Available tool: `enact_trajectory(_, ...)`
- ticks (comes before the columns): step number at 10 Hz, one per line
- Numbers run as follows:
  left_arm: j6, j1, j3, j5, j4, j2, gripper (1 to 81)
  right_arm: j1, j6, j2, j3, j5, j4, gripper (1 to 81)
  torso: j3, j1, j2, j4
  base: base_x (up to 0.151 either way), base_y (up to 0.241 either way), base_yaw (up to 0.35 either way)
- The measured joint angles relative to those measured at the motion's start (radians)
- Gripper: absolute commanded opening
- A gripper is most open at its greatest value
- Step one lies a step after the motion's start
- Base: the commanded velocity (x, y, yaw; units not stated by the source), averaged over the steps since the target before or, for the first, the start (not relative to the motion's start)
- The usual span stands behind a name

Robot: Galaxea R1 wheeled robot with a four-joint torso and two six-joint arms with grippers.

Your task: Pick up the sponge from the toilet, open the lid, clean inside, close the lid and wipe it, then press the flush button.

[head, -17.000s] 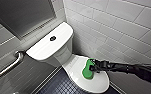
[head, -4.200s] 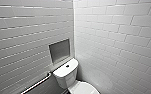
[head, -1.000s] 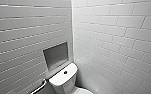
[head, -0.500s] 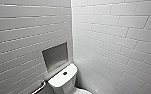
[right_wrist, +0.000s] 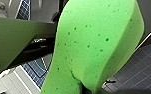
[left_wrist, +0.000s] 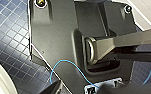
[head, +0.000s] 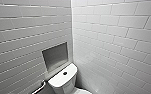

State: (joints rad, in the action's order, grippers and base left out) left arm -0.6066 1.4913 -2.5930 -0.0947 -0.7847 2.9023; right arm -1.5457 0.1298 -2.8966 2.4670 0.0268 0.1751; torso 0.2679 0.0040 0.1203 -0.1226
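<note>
My right gripper (right_wrist: 84, 88) is clamped on the sponge (right_wrist: 96, 42), which hangs above the dark floor tiles (right_wrist: 146, 65). The head camera faces the wall (head: 116, 37) and the toilet (head: 63, 83) tank with its flush button (head: 65, 73), so I'd be steering that arm blind; I reckon the soft sponge could snag and slip free

Right gripper (right_wrist: 87, 89) clamped on end of sponge (right_wrist: 96, 42), left wrist (left_wrist: 56, 42) tilted downward

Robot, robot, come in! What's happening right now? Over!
Right gripper clamped on sponge. Flush button in sight on toilet tank, head view. Nothing seen in the way there.
</note>
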Motion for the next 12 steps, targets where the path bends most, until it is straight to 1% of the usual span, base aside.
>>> enact_trajectory(2, 0.0, -0.004, 0.103, -0.003, 0.0, -0.07, 81.1, 0.0, -0.001, 0.077, -0.122, -0.014, 0.0, 1.0, 0.0, 0.0, 0.0, 0.0, 0.0, 0.0, 0.0)
enact_trajectory(4, -0.001, -0.024, 0.254, -0.005, 0.001, -0.144, 81.1, -0.001, -0.003, 0.139, -0.23, -0.037, 0.0, 1.0, 0.0, 0.0, 0.0, 0.0, 0.0, 0.0, 0.0)
enact_trajectory(6, -0.048, -0.039, 0.362, -0.01, 0.04, -0.221, 81.1, -0.009, -0.005, 0.172, -0.253, -0.053, 0.0, 1.0, 0.0, 0.0, 0.0, 0.0, 0.0, 0.0, 0.0)
enact_trajectory(7, -0.069, -0.034, 0.403, -0.004, 0.055, -0.265, 81.1, -0.009, -0.005, 0.17, -0.252, -0.055, 0.0, 1.0, 0.0, 0.0, 0.0, 0.0, 0.0, 0.0, 0.0)
enact_trajectory(9, -0.088, -0.028, 0.541, 0.017, 0.078, -0.346, 81.1, -0.008, -0.005, 0.165, -0.253, -0.059, 0.0, 1.0, 0.0, 0.0, 0.0, 0.0, 0.0, 0.0, 0.0)
enact_trajectory(10, -0.091, -0.033, 0.618, 0.048, 0.096, -0.377, 81.1, -0.007, -0.005, 0.166, -0.252, -0.059, 0.0, 1.0, 0.0, 0.0, 0.0, 0.0, 0.0, 0.0, 0.0)
enact_trajectory(11, -0.074, -0.049, 0.679, 0.11, 0.129, -0.404, 81.1, -0.005, -0.005, 0.164, -0.253, -0.06, 0.0, 1.0, 0.0, 0.0, 0.0, 0.0, 0.0, 0.0, 0.0)
enact_trajectory(12, -0.019, -0.075, 0.717, 0.202, 0.192, -0.426, 81.1, -0.005, -0.006, 0.165, -0.253, -0.06, 0.0, 1.0, 0.0, 0.0, 0.0, 0.0, 0.0, 0.0, 0.0)
